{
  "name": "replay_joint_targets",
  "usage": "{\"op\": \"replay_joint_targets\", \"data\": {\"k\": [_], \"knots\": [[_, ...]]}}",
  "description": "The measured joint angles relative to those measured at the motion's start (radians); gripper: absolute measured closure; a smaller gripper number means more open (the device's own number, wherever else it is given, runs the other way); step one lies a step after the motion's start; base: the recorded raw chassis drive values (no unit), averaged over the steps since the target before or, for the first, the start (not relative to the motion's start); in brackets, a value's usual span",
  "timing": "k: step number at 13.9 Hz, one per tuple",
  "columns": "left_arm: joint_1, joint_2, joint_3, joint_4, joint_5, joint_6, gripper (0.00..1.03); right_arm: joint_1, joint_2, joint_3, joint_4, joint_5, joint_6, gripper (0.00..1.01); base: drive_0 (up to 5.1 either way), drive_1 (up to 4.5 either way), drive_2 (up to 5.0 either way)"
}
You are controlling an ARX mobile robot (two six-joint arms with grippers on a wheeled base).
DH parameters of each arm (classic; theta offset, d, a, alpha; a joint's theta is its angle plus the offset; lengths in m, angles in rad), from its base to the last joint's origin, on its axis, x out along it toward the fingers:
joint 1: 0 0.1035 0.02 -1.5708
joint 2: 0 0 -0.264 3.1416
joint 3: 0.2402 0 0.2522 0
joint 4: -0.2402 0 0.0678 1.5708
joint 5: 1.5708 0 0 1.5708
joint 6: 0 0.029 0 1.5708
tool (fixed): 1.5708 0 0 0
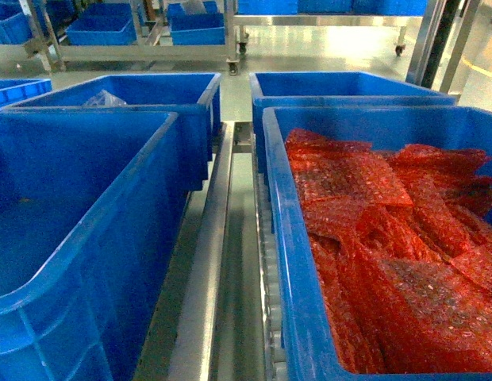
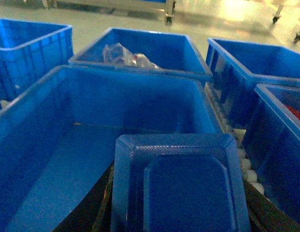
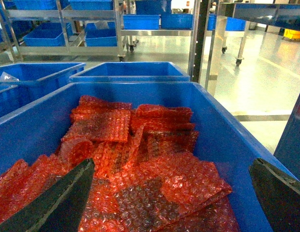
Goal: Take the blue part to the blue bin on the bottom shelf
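Blue moulded plastic part [image 2: 181, 186], a flat tray-like piece with chamfered corners, sits gripped in the left hand [image 2: 179, 212], directly above the near edge of the empty blue plastic bin [image 2: 67, 159] ahead of it, its long axis pointing into the bin. Right hand [image 3: 169, 203] hangs wide open and empty over the red bubble-wrap sheets [image 3: 135, 159] in the neighbouring blue bin [image 1: 301, 262]. Steel roller rail [image 1: 230, 262] divides the two bins.
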Motion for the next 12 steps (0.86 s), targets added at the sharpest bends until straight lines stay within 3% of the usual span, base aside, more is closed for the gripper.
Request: {"op": "replay_joint_targets", "data": {"k": [2,4,5,6,7,9,12], "knots": [[-0.002,0.107,0.017,0.014,-0.008,-0.033,0.32,0.000,0.000,0.000,0.000,0.000,0.000,0.03,0.0,0.00,0.0],[-0.002,0.092,0.018,0.026,-0.014,-0.035,0.07,0.000,0.000,0.000,0.000,0.000,0.000,0.03,0.0,0.00,0.0],[0.011,0.104,-0.019,0.169,0.021,-0.008,0.08,0.000,0.000,0.000,0.000,0.000,0.000,0.03,0.0,0.00,0.0],[0.037,0.082,-0.092,0.321,0.080,0.051,0.21,0.000,0.000,0.000,-0.001,0.001,0.000,0.03,0.0,0.00,0.0],[0.062,0.035,-0.158,0.383,0.106,0.097,0.33,0.000,0.000,0.000,0.000,0.000,0.000,0.03,0.0,0.00,0.0],[0.106,-0.043,-0.217,0.375,0.147,0.129,0.60,0.000,0.000,0.000,0.000,0.000,0.000,0.03,0.0,0.00,0.0],[0.149,-0.154,-0.286,0.328,0.192,0.134,0.99,0.000,0.000,0.000,0.000,0.000,0.000,0.03,0.0,0.00,0.0]]}}
